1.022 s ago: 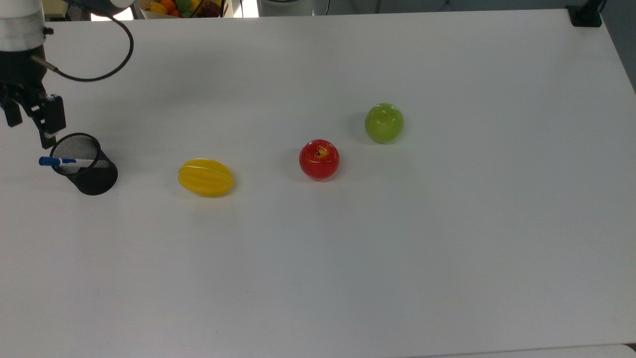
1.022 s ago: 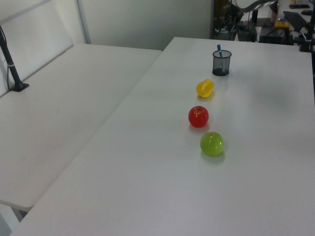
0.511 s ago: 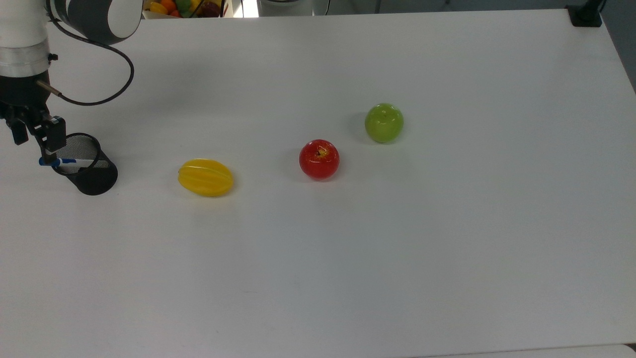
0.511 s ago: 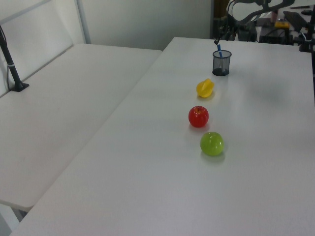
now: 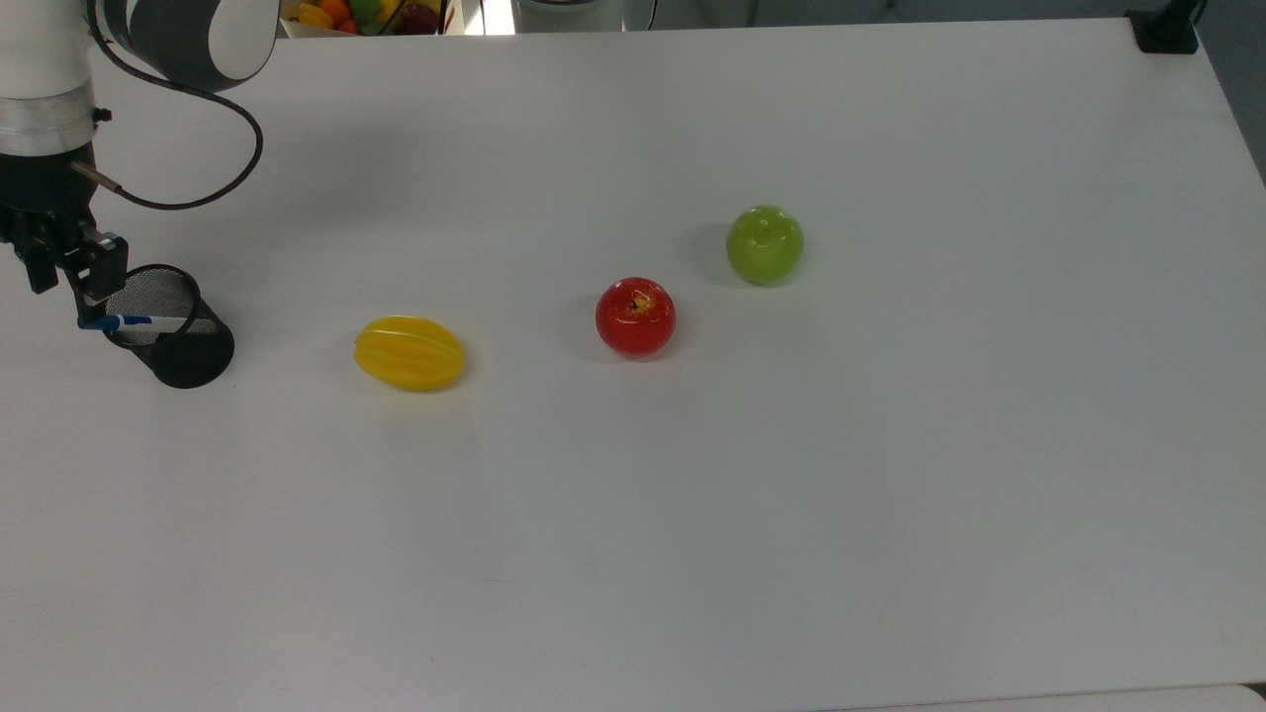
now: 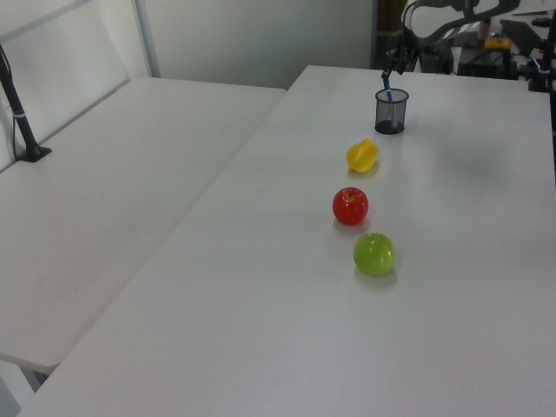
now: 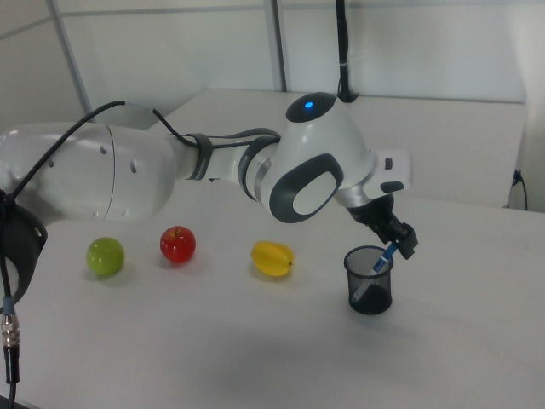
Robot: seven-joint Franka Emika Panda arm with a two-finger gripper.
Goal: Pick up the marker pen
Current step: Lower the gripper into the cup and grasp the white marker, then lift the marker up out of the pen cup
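The marker pen (image 5: pixel 138 321) has a white barrel and a blue cap. It leans in a black mesh pen cup (image 5: pixel 188 356) at the top view's left, with the cap sticking out over the rim. My gripper (image 5: pixel 67 282) hangs right at that cap, and its two black fingers stand apart, so it is open. In the right view the gripper (image 7: pixel 400 241) sits just above the blue cap of the marker pen (image 7: pixel 387 254), over the cup (image 7: pixel 370 294). Whether a finger touches the cap, I cannot tell. The left view has the gripper (image 6: pixel 393 65) above the cup (image 6: pixel 391 113) at the table's far end.
On the white table (image 5: pixel 692 514) a yellow starfruit (image 5: pixel 409 353), a red apple (image 5: pixel 635 316) and a green apple (image 5: pixel 765 243) lie in a row running right from the cup in the top view. A black cable (image 5: pixel 198 188) loops from the arm.
Over the last second my gripper has come down from above the cup's far rim to the marker's cap. The marker, cup and fruit have not moved.
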